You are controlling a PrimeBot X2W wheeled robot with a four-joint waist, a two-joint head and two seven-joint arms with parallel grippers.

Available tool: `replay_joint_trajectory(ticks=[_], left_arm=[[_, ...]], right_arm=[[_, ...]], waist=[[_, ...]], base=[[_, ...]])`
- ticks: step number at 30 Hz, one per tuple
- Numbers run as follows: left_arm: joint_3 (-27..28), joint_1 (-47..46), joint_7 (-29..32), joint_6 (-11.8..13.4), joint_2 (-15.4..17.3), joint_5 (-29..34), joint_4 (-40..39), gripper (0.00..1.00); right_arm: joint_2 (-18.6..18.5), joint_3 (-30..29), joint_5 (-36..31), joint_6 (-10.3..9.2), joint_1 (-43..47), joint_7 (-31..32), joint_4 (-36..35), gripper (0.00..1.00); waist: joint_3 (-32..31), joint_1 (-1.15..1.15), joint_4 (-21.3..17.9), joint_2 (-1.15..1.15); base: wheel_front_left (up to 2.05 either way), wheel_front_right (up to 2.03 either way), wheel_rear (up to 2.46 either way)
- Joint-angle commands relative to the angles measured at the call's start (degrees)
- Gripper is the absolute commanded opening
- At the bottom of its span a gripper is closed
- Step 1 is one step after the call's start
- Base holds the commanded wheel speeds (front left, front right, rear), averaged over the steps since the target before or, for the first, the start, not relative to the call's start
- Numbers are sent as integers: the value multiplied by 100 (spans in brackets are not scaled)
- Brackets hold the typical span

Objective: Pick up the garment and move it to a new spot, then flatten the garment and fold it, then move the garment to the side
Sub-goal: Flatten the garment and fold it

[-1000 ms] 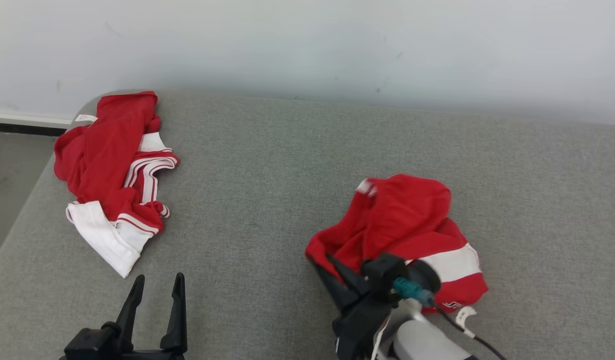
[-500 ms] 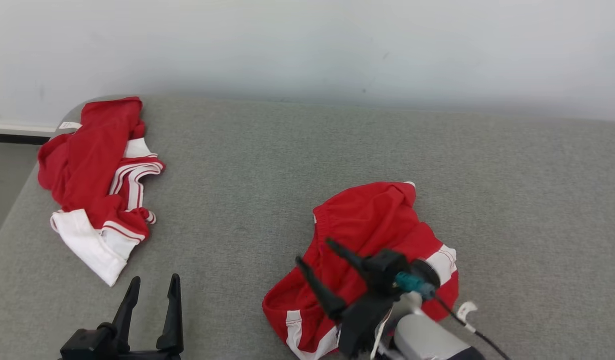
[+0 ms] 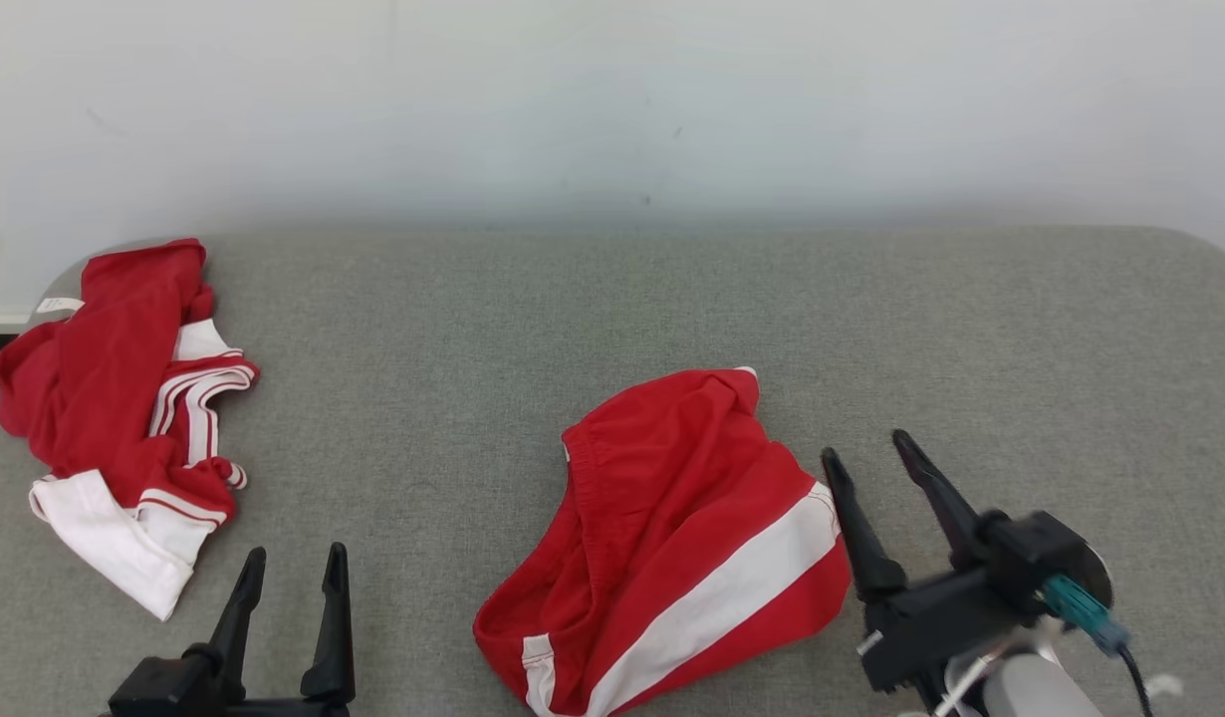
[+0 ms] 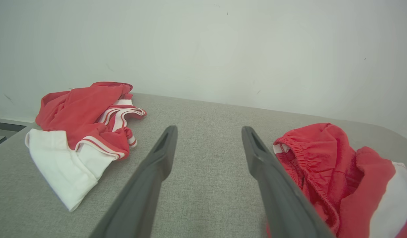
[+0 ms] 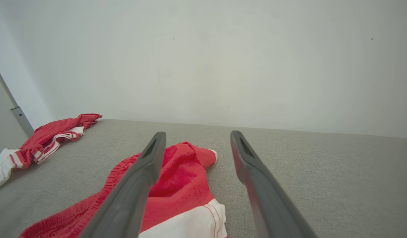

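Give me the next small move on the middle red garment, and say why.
Probably slide the open right hand left to pinch the red garment by its white-striped edge: it lies bunched and unheld on the grey surface, so flattening seems due.

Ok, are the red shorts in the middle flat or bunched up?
Partly spread, not flat: the red shorts lie rumpled on the grey cushion, waistband curled, one end humped up.

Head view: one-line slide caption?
Red shorts crumpled on the grey upholstered surface, right gripper open beside them; left gripper open, second red-and-white garment at far left.
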Motion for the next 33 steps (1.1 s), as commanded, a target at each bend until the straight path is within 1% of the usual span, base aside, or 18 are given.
replay_joint_trajectory(ticks=[1,5,8,12,17,21,23,28,33], left_arm=[[3,112,-5,10,5,44,-44,100],[-12,124,-5,10,2,81,-97,100],[-12,156,-5,10,3,109,-135,100],[19,218,-5,10,1,125,-193,100],[6,241,-5,10,1,146,-209,100],[-36,179,-5,9,0,154,-213,100],[-74,140,-5,9,0,151,-212,100],[-135,94,-5,12,-1,74,-185,100],[-176,89,-5,28,0,15,-157,100]], right_arm=[[9,-242,-103,-15,287,-2,-177,100],[84,-698,-209,-15,786,-2,-465,100],[180,-916,-277,-14,1116,-2,-634,100],[232,-994,-331,-15,1323,-2,-740,100],[170,-920,-371,-14,1212,-2,-759,100],[-8,-688,-330,-15,929,53,-512,100],[-119,-560,-309,-15,746,174,-334,100],[-264,-336,-173,-15,308,468,100,100],[-359,-172,-12,-15,-32,695,697,100]], waist=[[-60,0,-57,0],[-81,0,-62,0],[-90,0,-42,0],[-101,0,-61,0],[-109,0,-50,0],[-87,0,20,0],[-57,0,78,0],[44,0,274,0],[175,0,471,0]], base=[[0,0,0],[0,0,0],[0,0,0],[0,0,0],[0,0,0],[0,0,0],[0,0,0],[0,0,0],[0,0,0]])
